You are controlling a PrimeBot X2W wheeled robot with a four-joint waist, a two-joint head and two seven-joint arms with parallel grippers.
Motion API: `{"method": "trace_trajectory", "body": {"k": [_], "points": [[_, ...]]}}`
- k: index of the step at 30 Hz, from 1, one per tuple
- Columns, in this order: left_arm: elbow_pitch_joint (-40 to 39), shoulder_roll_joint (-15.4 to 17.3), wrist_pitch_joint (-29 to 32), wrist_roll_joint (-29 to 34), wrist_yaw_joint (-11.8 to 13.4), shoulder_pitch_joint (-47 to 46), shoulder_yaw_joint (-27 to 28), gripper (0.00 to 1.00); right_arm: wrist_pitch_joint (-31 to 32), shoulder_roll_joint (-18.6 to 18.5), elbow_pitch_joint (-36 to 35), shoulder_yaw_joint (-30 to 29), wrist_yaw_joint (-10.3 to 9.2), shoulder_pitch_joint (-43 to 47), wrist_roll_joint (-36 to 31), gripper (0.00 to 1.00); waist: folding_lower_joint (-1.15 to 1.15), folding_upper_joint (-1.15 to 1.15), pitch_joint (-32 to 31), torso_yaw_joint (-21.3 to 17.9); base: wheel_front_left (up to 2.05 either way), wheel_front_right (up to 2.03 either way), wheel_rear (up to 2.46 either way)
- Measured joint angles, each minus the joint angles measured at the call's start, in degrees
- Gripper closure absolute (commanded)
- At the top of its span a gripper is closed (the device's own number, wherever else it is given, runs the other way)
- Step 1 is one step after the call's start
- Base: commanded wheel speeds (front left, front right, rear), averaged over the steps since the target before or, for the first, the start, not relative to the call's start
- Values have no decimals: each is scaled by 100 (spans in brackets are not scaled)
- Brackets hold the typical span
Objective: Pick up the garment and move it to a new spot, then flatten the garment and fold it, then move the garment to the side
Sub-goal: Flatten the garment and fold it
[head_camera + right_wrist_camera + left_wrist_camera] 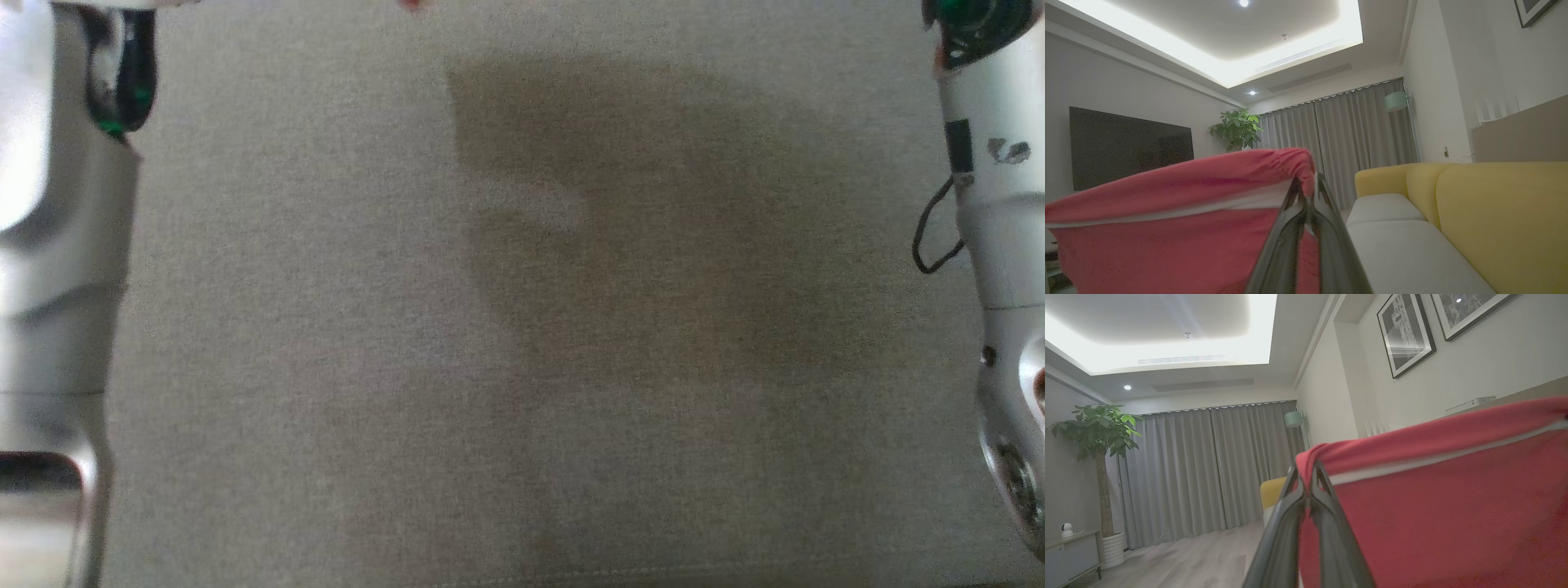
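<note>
I read left gripper point(1305, 475) pinched tight on red garment point(1453, 506), cloth spread to 3 o'clock | right gripper point(1307, 183) clamped on it too, cloth toward 9 o'clock

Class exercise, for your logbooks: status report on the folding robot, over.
Left pincer shut on red garment. Right pincer likewise. Garment stretched between them. Grey fabric surface beneath.

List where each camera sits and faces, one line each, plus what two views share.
Head: on the head, facing down at grey fabric; left forearm, right forearm at edges.
Left wrist: facing curtains and plant; left gripper, jaws shut on red garment.
Right wrist: facing curtains, yellow sofa; right gripper likewise.
Shared: red garment, curtains, plant.
</note>
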Motion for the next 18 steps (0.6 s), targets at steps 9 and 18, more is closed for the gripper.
{"method": "trace_trajectory", "body": {"k": [9, 18], "points": [[687, -722, 8, -313, -131, 2279, 394, 100, -40, 48, 1024, 610, 0, 1758, 498, 100, -3, 0, -191, 114, 0, 0, 0], [1769, -1402, 10, -649, -322, 4416, 760, 100, 59, 108, 1218, 1355, 0, 3752, 1623, 100, -4, 0, -629, 2, 0, 0, 0]]}}
